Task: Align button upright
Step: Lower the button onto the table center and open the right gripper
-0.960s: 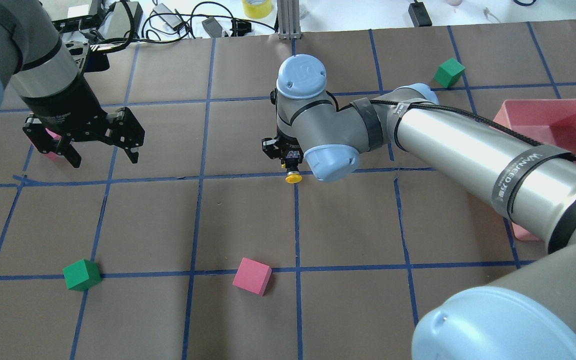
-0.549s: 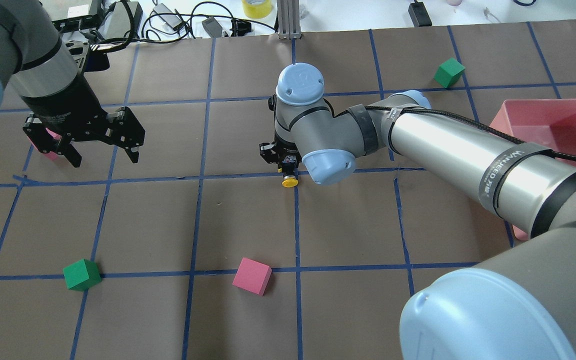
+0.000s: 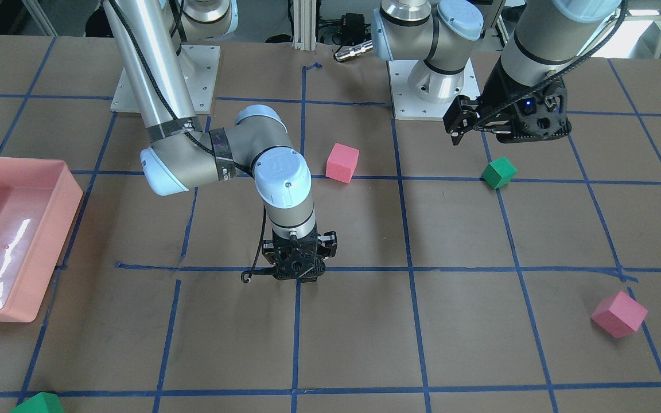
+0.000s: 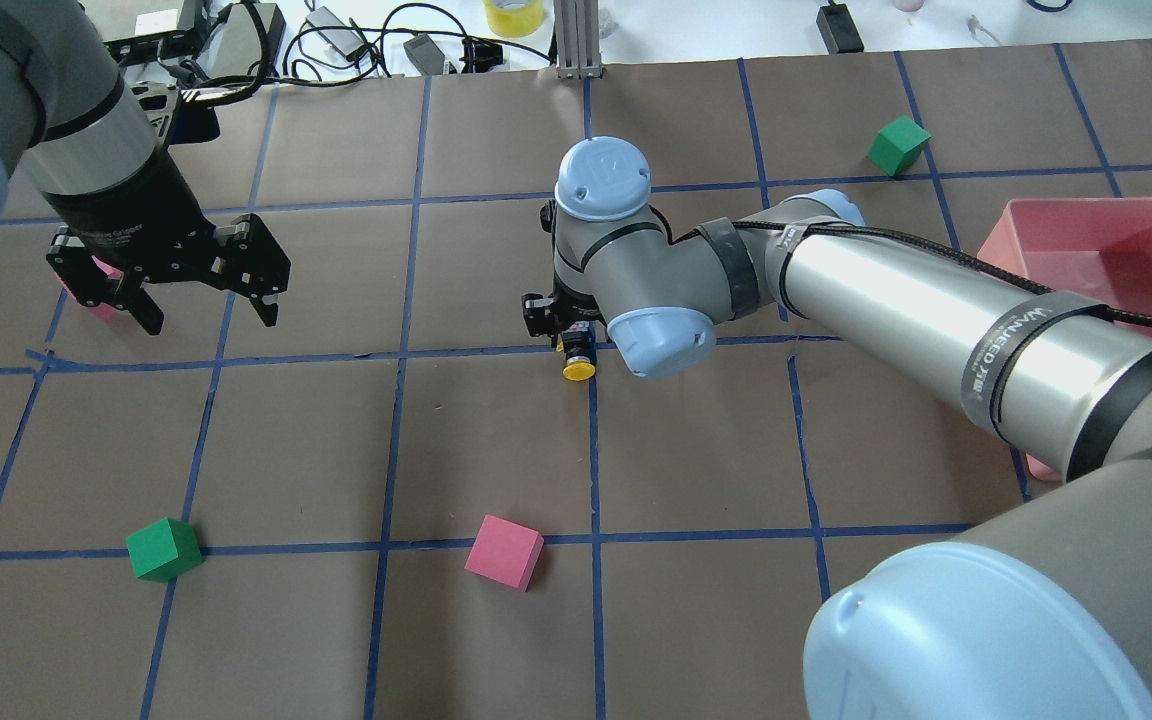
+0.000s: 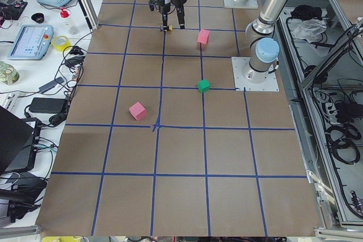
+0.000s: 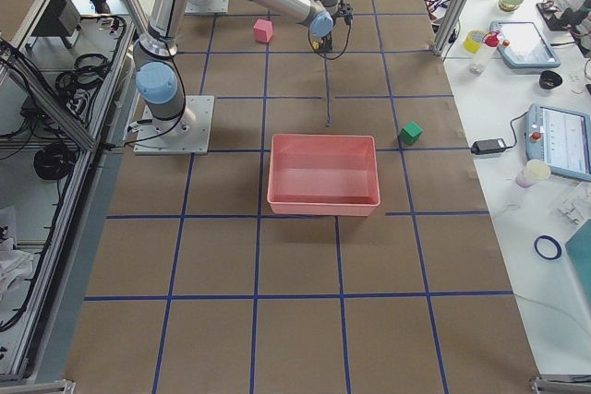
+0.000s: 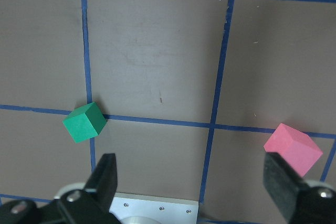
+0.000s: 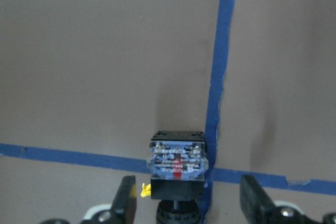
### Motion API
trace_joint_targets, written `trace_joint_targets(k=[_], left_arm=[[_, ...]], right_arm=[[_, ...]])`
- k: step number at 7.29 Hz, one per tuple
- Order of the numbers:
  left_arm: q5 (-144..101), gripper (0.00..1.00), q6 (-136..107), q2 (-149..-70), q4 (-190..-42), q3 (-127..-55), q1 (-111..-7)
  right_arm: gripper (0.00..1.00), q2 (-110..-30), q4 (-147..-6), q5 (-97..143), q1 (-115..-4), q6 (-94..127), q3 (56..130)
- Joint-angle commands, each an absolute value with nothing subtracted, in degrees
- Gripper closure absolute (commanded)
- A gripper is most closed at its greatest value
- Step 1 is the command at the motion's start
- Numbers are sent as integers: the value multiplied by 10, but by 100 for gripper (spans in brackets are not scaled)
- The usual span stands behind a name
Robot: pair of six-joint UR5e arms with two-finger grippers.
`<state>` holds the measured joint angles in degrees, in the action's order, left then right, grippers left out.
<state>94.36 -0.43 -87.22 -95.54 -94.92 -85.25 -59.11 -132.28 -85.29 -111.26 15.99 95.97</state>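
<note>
The button (image 8: 177,163) lies on its side on a blue tape crossing, with its base block's terminal face toward the right wrist camera. In the overhead view its yellow cap (image 4: 577,370) points toward the robot. My right gripper (image 8: 189,199) is low over it and open. Its fingers (image 8: 126,200) stand either side of the black body with gaps showing. From the front, the right gripper (image 3: 299,274) hides the button. My left gripper (image 4: 208,320) is open and empty, hovering far to the left, also in its wrist view (image 7: 192,177).
A pink tray (image 4: 1106,250) stands at the right. A green cube (image 4: 164,549) and a pink cube (image 4: 504,552) lie near the front. Another green cube (image 4: 898,145) lies at the back right. A pink cube (image 4: 101,300) lies behind the left gripper.
My right wrist has shifted a little left and toward the robot, and the yellow cap shows shifted the same way. The left arm has not moved.
</note>
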Motion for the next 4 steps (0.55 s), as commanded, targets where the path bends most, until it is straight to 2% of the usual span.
trace_joint_targets(k=[1, 2, 4], left_arm=[[947, 0, -1, -871, -956, -949, -853], [944, 0, -6, -871, -955, -949, -853], [944, 0, -6, -871, -955, -949, -853]], right_arm=[[0, -647, -1289, -853, -1105, 143, 944], [0, -689, -1220, -855, -1082, 138, 920], [0, -766, -988, -874, -1005, 102, 833]])
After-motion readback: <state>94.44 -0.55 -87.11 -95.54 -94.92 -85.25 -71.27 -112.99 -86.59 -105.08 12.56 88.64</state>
